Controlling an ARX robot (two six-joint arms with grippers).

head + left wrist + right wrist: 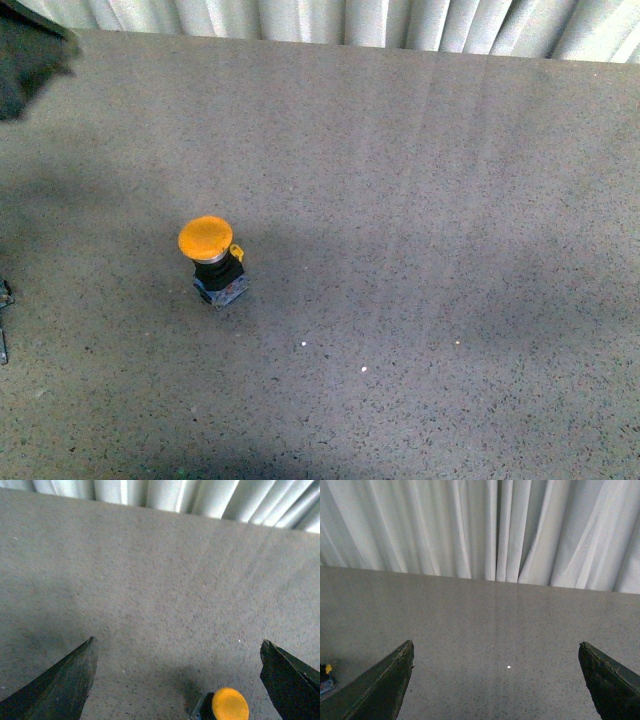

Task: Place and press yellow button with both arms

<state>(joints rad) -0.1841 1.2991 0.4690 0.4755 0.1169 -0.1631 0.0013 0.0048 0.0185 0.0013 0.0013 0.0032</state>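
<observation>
The yellow button (pixel 212 255) stands upright on the grey speckled table (pixel 420 200), left of centre, with its round orange-yellow cap on top, a black collar, a blue-grey base and a small yellow tab. In the left wrist view the yellow button (pixel 229 705) shows near the frame edge, between the fingers and closer to one of them. My left gripper (pixel 178 641) is open with nothing in it. My right gripper (pixel 496 643) is also open over bare table. Only a sliver of the yellow button (pixel 325 677) shows at that view's edge, outside the fingers.
White curtains (pixel 350 20) hang along the table's far edge. A dark blurred shape (pixel 30 50) fills the front view's top-left corner. A small metal part (pixel 4 300) pokes in at the left edge. Tiny white specks (pixel 303 345) lie on the table.
</observation>
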